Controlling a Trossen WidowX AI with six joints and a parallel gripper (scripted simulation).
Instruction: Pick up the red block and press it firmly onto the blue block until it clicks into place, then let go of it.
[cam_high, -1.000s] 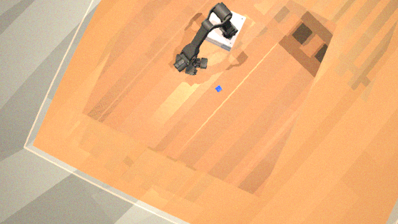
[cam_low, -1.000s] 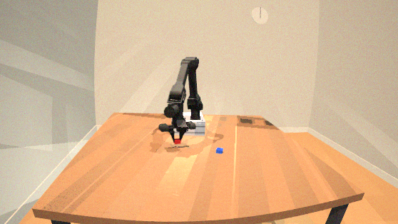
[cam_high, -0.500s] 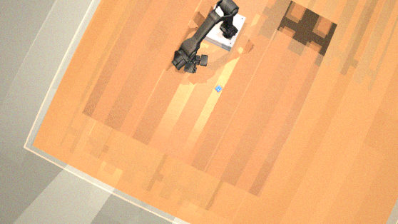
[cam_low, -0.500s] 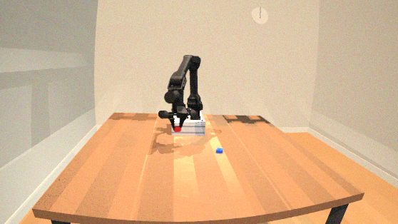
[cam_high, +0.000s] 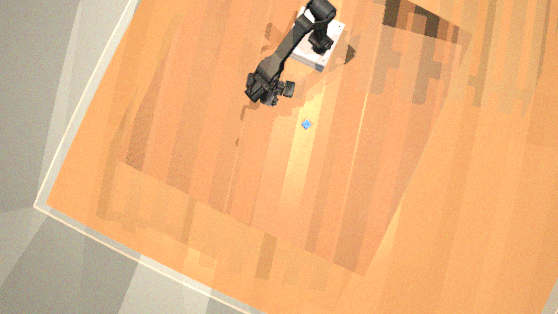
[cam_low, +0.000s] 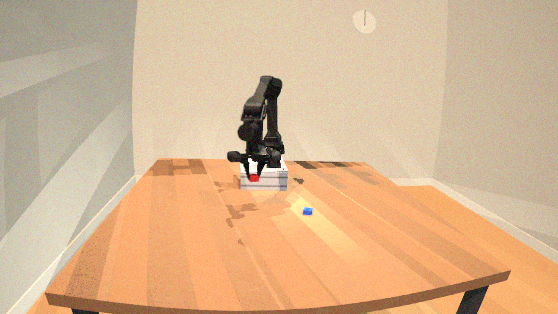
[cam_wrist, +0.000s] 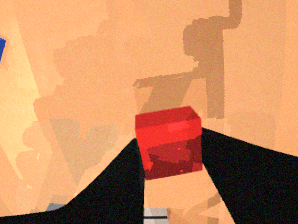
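One glossy red block (cam_low: 254, 178) (cam_wrist: 169, 143) between black, tapering fingers (cam_low: 261, 168).

The top view looks steeply down on the worktop (cam_high: 320, 200) (cam_low: 280, 250); the exterior faces the arm (cam_high: 287, 47) (cam_low: 257, 102) from the near side; the wrist view peers closely past the fingers.

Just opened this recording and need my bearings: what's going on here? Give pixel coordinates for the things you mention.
A black robot arm (cam_high: 286, 47) (cam_low: 257, 100) has the red block (cam_low: 254, 178) (cam_wrist: 169, 145) gripped between its jaws, held up above the wooden table (cam_high: 200, 165) (cam_low: 190, 250). The blue block (cam_high: 306, 124) (cam_low: 307, 211) (cam_wrist: 1, 49) sits on the table, off to one side. The two blocks are apart, so the pressing together and the release remain to be done.
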